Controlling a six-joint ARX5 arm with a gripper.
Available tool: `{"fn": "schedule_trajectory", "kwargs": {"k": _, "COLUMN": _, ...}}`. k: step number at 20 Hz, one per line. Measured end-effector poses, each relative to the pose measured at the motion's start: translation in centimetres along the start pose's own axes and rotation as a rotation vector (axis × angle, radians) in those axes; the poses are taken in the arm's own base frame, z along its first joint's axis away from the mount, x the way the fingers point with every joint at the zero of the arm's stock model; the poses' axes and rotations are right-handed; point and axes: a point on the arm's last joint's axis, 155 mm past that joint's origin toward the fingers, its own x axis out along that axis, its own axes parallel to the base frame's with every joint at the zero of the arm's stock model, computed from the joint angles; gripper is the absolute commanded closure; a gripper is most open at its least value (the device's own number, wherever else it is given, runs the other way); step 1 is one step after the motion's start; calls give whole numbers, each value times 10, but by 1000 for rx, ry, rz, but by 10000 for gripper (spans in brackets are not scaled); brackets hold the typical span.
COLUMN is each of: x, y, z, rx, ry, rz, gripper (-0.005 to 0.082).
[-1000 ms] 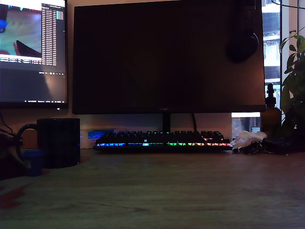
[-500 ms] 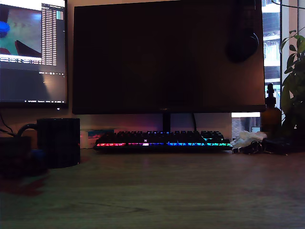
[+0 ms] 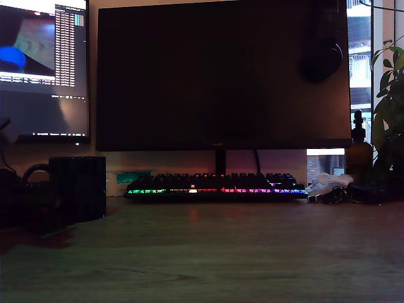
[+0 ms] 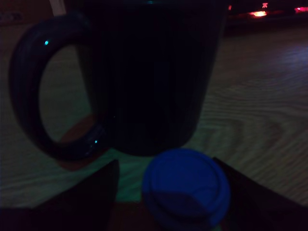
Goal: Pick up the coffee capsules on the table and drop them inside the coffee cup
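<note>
**Desk:** What am I seeing at the exterior view's left edge?

**Operator:** I am looking at the black coffee cup [image 3: 77,189] sitting on the table [image 3: 221,259], handle turned toward that left edge. Dark shapes are crowding the handle there, too dim for me to sort out. Moving right, a keyboard [image 3: 216,186] is glowing in rainbow colours under a dark monitor [image 3: 222,74]; a second screen [image 3: 43,66] is lit further left. At the far right a brown bottle [image 3: 358,151] is standing beside a plant [image 3: 390,95].

**Desk:** And the capsule?

**Operator:** In the wrist view I am seeing the blue capsule [image 4: 186,188] sitting between the two dark fingers [image 4: 77,199] of the gripper [image 4: 185,207], just in front of the cup's base, the wood grain of the table showing around it. The fingers are standing wide enough to flank the capsule on both sides. Whether they are pressing on it, I cannot tell; the picture is too dark. The cup's loop handle is filling the other side of that view
</note>
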Motion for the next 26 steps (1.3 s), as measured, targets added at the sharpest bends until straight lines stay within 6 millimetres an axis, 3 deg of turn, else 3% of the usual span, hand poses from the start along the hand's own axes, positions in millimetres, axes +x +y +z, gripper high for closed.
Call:
{"fn": "schedule_trajectory", "kwargs": {"k": 6, "x": 0, "y": -3, "z": -1, "rx": 0, "ry": 2, "rz": -15, "gripper": 229}}
{"fn": "schedule_trajectory", "kwargs": {"k": 9, "x": 1, "y": -9, "z": -2, "rx": 0, "ry": 14, "rz": -50, "gripper": 303}}
{"fn": "schedule_trajectory", "kwargs": {"k": 16, "x": 2, "y": -19, "z": -4, "rx": -6, "ry": 37, "rz": -106, "gripper": 313}}
{"fn": "schedule_trajectory", "kwargs": {"k": 22, "x": -3, "y": -30, "z": -10, "rx": -28, "ry": 89, "rz": -163, "gripper": 571}}
{"fn": "schedule_trajectory", "kwargs": {"k": 26, "x": -6, "y": -34, "z": -13, "rx": -42, "ry": 124, "rz": -184, "gripper": 589}}
